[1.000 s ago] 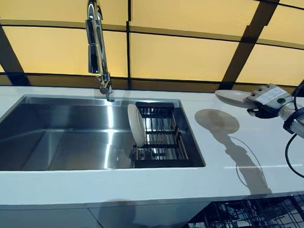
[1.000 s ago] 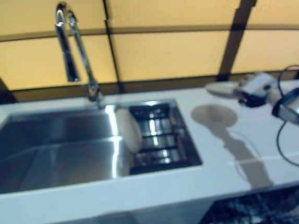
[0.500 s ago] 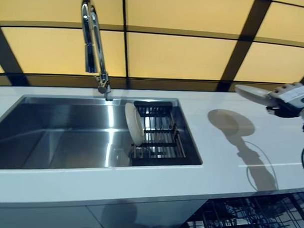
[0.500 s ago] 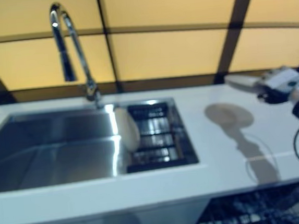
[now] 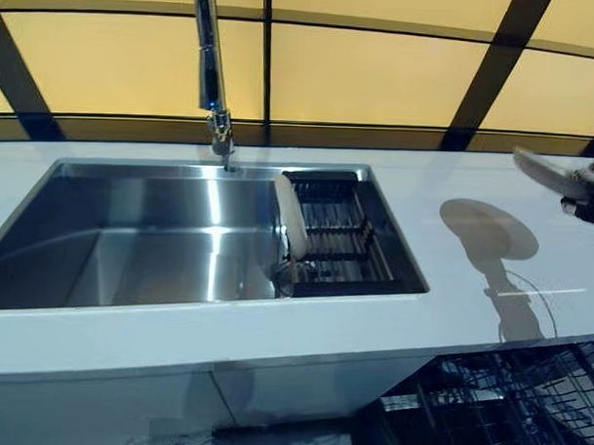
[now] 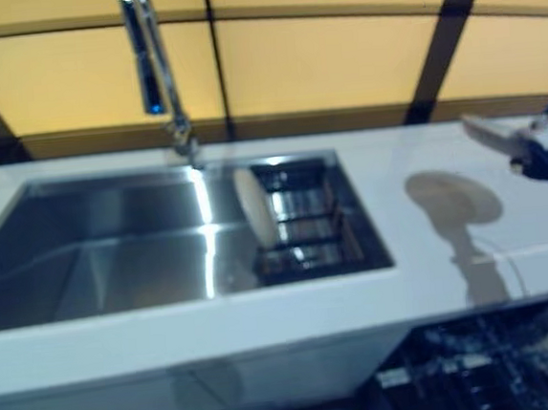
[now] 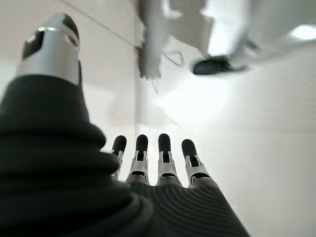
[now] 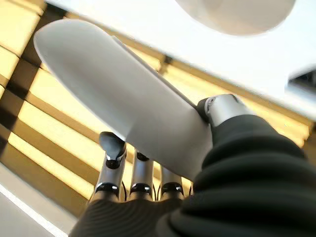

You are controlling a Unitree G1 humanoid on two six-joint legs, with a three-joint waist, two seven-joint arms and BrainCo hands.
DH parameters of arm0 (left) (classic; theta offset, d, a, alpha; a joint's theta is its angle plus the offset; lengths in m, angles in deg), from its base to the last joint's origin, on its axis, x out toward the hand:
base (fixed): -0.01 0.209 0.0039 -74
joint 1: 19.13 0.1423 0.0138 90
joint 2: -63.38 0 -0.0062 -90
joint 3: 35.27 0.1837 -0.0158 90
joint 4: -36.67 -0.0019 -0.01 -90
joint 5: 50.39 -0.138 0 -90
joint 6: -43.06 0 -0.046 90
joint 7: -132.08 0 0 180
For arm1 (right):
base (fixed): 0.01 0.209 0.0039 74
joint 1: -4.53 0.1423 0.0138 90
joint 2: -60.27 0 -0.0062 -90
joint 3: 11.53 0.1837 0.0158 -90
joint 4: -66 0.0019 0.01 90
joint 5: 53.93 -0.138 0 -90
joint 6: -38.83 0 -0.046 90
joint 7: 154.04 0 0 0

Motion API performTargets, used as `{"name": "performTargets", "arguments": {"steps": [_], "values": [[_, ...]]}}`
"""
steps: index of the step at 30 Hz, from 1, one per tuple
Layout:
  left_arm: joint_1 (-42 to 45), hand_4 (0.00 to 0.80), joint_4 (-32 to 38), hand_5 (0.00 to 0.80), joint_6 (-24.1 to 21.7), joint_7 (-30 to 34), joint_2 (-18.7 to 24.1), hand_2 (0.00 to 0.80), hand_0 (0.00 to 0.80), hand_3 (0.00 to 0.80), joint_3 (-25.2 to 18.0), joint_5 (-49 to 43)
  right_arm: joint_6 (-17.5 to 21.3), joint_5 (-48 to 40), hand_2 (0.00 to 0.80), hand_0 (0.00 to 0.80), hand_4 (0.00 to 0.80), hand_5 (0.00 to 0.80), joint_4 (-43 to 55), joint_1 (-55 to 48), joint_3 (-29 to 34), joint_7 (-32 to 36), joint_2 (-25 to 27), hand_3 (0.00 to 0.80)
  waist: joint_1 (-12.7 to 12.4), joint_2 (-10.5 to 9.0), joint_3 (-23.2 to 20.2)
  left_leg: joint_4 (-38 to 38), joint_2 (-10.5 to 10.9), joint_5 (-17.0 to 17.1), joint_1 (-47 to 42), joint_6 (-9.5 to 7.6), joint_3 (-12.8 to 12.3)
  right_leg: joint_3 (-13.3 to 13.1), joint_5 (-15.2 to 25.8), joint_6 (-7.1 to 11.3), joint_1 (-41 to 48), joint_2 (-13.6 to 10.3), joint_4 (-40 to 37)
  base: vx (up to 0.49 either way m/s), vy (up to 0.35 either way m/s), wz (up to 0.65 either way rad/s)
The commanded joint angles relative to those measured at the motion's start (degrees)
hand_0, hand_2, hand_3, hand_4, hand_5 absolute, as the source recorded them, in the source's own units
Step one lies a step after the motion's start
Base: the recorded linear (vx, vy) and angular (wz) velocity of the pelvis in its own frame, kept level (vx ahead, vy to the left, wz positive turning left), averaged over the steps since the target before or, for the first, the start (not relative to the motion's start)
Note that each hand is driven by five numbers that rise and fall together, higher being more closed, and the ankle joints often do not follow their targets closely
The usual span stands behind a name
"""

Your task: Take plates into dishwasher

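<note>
right hand (image 5: 593, 186): thumb and fingers pinch a white plate (image 8: 118, 94) above the table (image 5: 470, 287) | left hand (image 7: 148, 168): fingers straight, empty | second plate (image 5: 292, 227): upright in sink rack (image 5: 345, 239)

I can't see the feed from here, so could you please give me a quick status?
Right hand shut on plate, above counter. Left hand open, idle. Second plate upright in sink rack. Nothing blocking.

White countertop (image 5: 401, 324); steel sink (image 5: 140, 246) set in.
</note>
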State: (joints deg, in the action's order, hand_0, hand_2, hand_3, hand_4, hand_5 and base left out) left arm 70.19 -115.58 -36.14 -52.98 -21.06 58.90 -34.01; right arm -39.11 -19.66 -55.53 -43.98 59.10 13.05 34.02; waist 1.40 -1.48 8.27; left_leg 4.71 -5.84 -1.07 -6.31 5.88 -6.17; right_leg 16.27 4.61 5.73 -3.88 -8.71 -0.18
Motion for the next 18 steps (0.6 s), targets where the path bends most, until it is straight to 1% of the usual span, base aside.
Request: {"name": "performTargets", "arguments": {"steps": [1,2,5,6,7,8,9,10,11,12,13,14,15,16,17,18], "values": [[3.55,0.0,0.69,0.0,-0.52,-2.52,3.22,0.0,0.0,0.0,-0.44,-1.7,-3.26,-2.97,0.8,0.8,0.8,0.8,-1.09,7.63,-4.73,-3.01,1.16,0.8,-3.78,-4.13,-3.19,-6.14,2.65,-7.18,-4.29,-1.83,1.48,-0.11,4.62,3.43,-1.34,1.6,-2.31,-0.231,0.094,-0.04],[3.43,0.0,0.6,0.0,-0.88,-2.63,3.61,0.0,0.0,0.0,-0.77,-1.43,-3.44,-3.87,0.8,0.8,0.8,0.8,-1.92,9.23,-5.65,-2.8,0.85,0.8,-3.77,-4.46,-3.66,-6.3,3.35,-7.22,-4.37,-1.91,1.56,0.38,4.67,3.36,-1.18,1.12,-2.55,-0.227,0.102,-0.09],[3.04,0.0,0.99,0.0,-1.47,-2.49,3.69,0.0,0.0,0.0,-0.97,-1.28,-3.93,-4.93,0.8,0.8,0.8,0.8,-2.41,11.1,-7.31,-2.35,0.63,0.8,-3.54,-4.41,-3.84,-6.75,3.63,-7.81,-4.93,-1.95,1.02,0.53,5.07,3.64,-1.04,0.77,-2.76,-0.207,0.13,-0.11],[2.82,0.0,2.1,0.0,-1.45,-2.06,3.69,0.0,0.0,0.0,-1.07,-1.81,-4.37,-5.52,0.8,0.8,0.8,0.8,-2.4,11.24,-7.53,-2.17,0.38,0.8,-3.4,-4.47,-3.67,-7.3,4.1,-8.25,-5.02,-2.21,0.59,0.4,6.07,4.48,-0.99,0.19,-3.23,-0.223,0.178,-0.09],[2.6,0.0,2.81,0.0,-1.69,-1.55,3.66,0.0,0.0,0.0,-0.72,-2.59,-4.87,-6.23,0.8,0.8,0.8,0.8,-2.29,10.66,-7.27,-2.21,-0.01,0.8,-3.0,-4.52,-3.37,-7.74,4.81,-8.6,-5.03,-2.53,0.46,-0.19,7.72,5.75,-1.56,-0.47,-3.79,-0.18,0.152,-0.12],[2.6,0.0,2.95,0.0,-1.64,-1.51,3.67,0.0,0.0,0.0,-0.65,-2.72,-4.89,-6.27,0.8,0.8,0.8,0.8,-2.18,10.33,-7.05,-2.22,-0.05,0.8,-2.96,-4.56,-3.28,-7.88,5.0,-8.67,-4.97,-2.64,0.49,-0.41,8.2,6.1,-1.73,-0.62,-3.92,-0.119,0.135,-0.21],[2.62,0.0,3.89,0.0,-1.43,-0.68,3.98,0.0,0.0,0.0,-0.22,-4.16,-5.38,-7.64,0.8,0.8,0.8,0.8,-1.24,8.07,-5.39,-1.78,-0.2,0.8,-2.27,-4.58,-2.53,-8.9,6.11,-8.86,-4.49,-3.16,0.59,-1.22,11.04,8.35,-3.35,-1.69,-4.81,-0.031,0.07,-0.22],[2.59,0.0,4.23,0.0,-0.9,-0.29,4.15,0.0,0.0,0.0,-0.13,-4.61,-5.34,-7.4,0.8,0.8,0.8,0.8,-0.63,7.12,-4.47,-1.45,-0.38,0.8,-2.01,-4.34,-2.12,-8.98,6.22,-8.51,-4.61,-3.04,0.18,-0.24,11.27,8.83,-4.82,-2.35,-4.82,-0.086,0.136,-0.38],[2.53,0.0,5.18,0.0,-0.04,1.05,5.06,0.0,0.0,0.0,0.05,-5.64,-5.65,-6.77,0.8,0.8,0.8,0.8,0.86,3.89,-1.26,-0.68,-0.47,0.8,-1.53,-3.5,-0.95,-8.13,6.45,-7.4,-5.17,-2.84,-0.4,1.63,12.29,8.98,-6.46,-3.09,-4.82,-0.09,0.138,-0.42],[2.43,0.0,5.18,0.0,-0.22,1.28,5.44,0.0,0.0,0.0,0.35,-6.09,-5.93,-6.83,0.8,0.8,0.8,0.8,2.17,0.99,1.44,-0.61,-0.42,0.8,-1.06,-3.05,-0.27,-7.22,6.75,-7.37,-6.03,-3.34,-0.21,0.49,13.3,8.73,-6.33,-2.52,-3.98,-0.125,0.144,-0.39],[2.34,0.0,5.18,0.0,-0.2,1.23,5.57,0.0,0.0,0.0,0.43,-6.09,-6.05,-7.0,0.8,0.8,0.8,0.8,2.63,0.07,2.34,-0.59,-0.42,0.8,-0.6,-3.29,-0.19,-6.82,7.26,-6.94,-5.97,-3.64,0.3,-0.44,13.83,8.62,-6.66,-2.66,-3.43,-0.176,0.142,-0.22],[1.95,0.0,4.74,0.0,0.28,1.72,6.11,0.0,0.0,0.0,0.98,-6.0,-6.34,-7.62,0.8,0.8,0.8,0.8,4.54,-3.26,5.51,0.2,0.12,0.8,0.39,-3.13,-0.18,-5.59,7.96,-6.12,-5.76,-4.61,1.26,-3.66,13.85,8.06,-7.56,-2.14,0.38,-0.234,0.116,-0.09],[1.6,0.0,4.04,0.0,0.49,2.13,6.42,0.0,0.0,0.0,0.99,-6.23,-6.13,-7.95,0.8,0.8,0.8,0.8,4.94,-5.01,6.98,0.5,0.78,0.8,0.48,-2.95,-0.6,-4.66,7.95,-5.5,-5.38,-4.89,1.0,-4.41,12.99,7.58,-7.37,-1.91,2.39,-0.302,0.116,-0.1],[1.41,0.0,3.32,0.0,0.59,2.39,6.62,0.0,0.0,0.0,1.08,-6.49,-5.94,-8.28,0.8,0.8,0.8,0.8,4.91,-5.62,7.54,0.78,1.08,0.8,0.33,-2.51,-1.09,-3.61,7.46,-4.97,-5.13,-5.02,0.14,-4.54,12.05,7.22,-6.65,-1.73,4.53,-0.374,0.061,-0.23],[1.12,0.0,2.44,0.0,1.26,2.53,6.8,0.0,0.0,0.0,1.04,-7.18,-5.73,-9.1,0.8,0.8,0.8,0.8,5.0,-7.15,9.27,0.68,1.34,0.8,0.25,-1.86,-2.0,-2.05,6.63,-3.63,-4.09,-5.54,-1.45,-5.32,9.2,6.28,-5.42,-1.59,8.73,-0.353,0.02,-0.36],[1.16,0.0,2.25,0.0,1.88,2.41,6.8,0.0,0.0,0.0,0.88,-7.38,-5.84,-9.49,0.8,0.8,0.8,0.8,5.27,-8.44,10.57,0.56,1.23,0.8,0.28,-1.78,-2.59,-1.77,6.39,-2.98,-3.25,-5.75,-2.04,-5.37,7.93,5.73,-4.77,-1.6,9.4,-0.328,0.01,-0.38]]}}
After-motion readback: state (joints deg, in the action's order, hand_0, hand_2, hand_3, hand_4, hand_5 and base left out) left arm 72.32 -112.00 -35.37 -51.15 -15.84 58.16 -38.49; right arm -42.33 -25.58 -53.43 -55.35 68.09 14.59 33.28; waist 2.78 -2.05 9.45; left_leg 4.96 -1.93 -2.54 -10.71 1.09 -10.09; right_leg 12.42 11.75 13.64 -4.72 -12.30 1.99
